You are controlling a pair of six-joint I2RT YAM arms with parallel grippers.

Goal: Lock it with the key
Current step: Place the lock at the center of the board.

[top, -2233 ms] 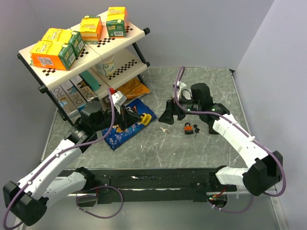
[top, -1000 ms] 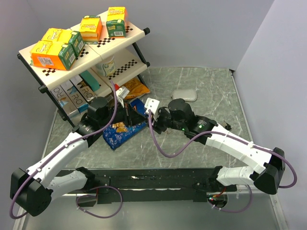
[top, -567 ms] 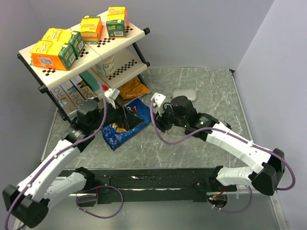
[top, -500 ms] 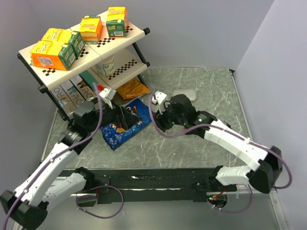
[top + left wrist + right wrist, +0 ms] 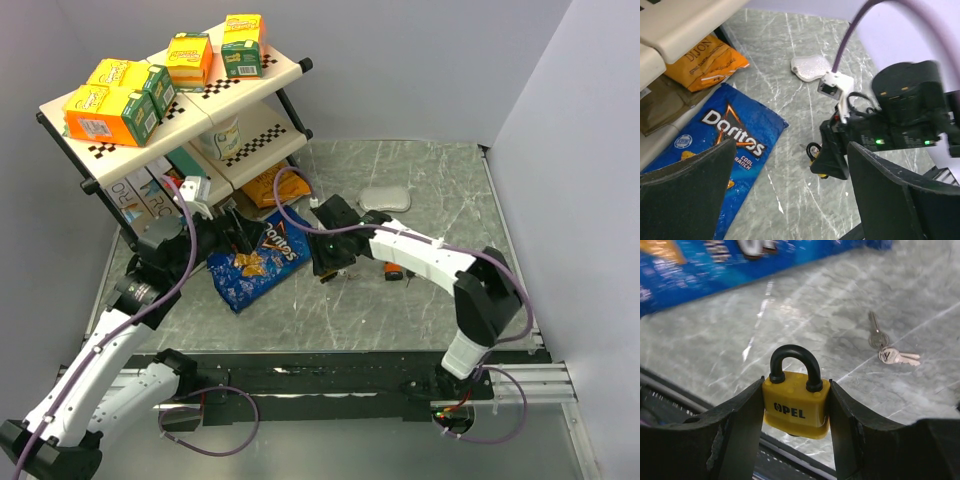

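Note:
My right gripper (image 5: 796, 405) is shut on a yellow padlock (image 5: 797, 410), body squeezed between both fingers, black shackle upward with both legs in the body. In the top view that gripper (image 5: 328, 262) hangs low over the table's middle. Seen from the left wrist, the key (image 5: 813, 149), black-headed, sticks out of the padlock's (image 5: 823, 175) underside, below the right gripper (image 5: 832, 160). My left gripper (image 5: 790, 150) is open and empty, well apart from the key. In the top view the left gripper (image 5: 240, 237) sits back by the shelf.
A blue Doritos bag (image 5: 255, 260) lies between the arms. An orange padlock (image 5: 393, 269) rests right of the right gripper. Silver keys (image 5: 887, 347) lie on the marble table. A shelf rack (image 5: 180, 110) with cartons stands at back left, a pale oval pad (image 5: 384, 198) behind.
My left gripper opened, let go near the padlock and drew back left toward the shelf. The right gripper closed on the yellow padlock and sank lower.

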